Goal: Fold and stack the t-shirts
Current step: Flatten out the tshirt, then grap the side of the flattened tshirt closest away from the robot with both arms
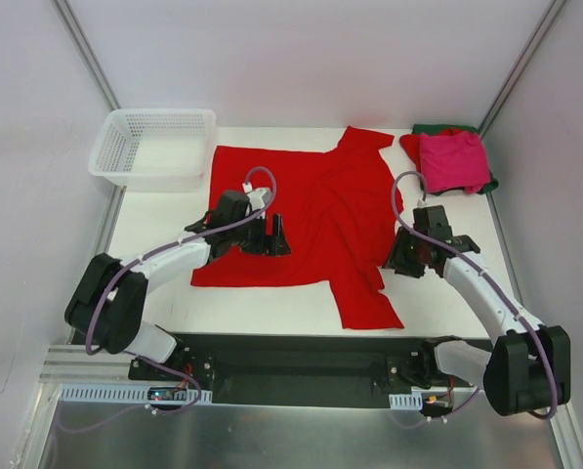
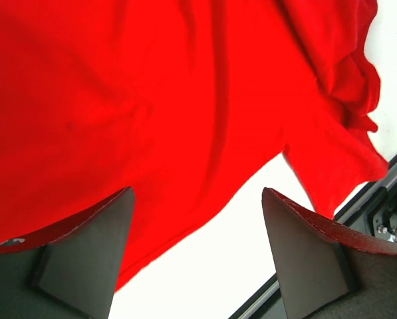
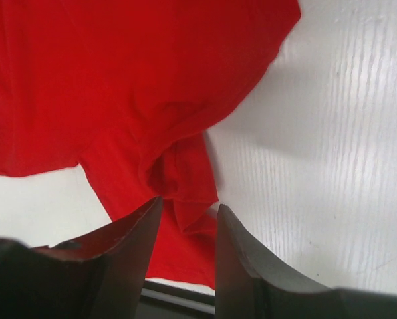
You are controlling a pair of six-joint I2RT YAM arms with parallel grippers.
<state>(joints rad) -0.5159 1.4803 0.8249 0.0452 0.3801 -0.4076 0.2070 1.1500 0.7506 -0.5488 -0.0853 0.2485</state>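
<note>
- At the shirt's right-hand edge, lower centre of the right wrist view: the right gripper (image 3: 188, 205) has its jaws part open above a bunched fold of the bright red t-shirt (image 3: 118, 80). The fold is not pinched. Risk: a loose hold would let the cloth slip out on any lift.
- Left of centre in the top view: the left gripper (image 1: 271, 237) hangs over the shirt body, jaws spread wide and holding nothing. Risk: closing on flat cloth would likely gather a wad, or miss altogether.
- Both arms: uneven pulling could skew the fold line or drag the garment toward the near edge of the table (image 1: 447, 293).
- Appearance: the shirt lies spread across the middle of the table. It is rumpled along its right side, with one sleeve reaching toward the top of the frame and the other toward the bottom.
- Upper right: a magenta-pink t-shirt (image 1: 454, 161) lies folded on a dark green t-shirt (image 1: 437, 128), well apart from both grippers.
</note>
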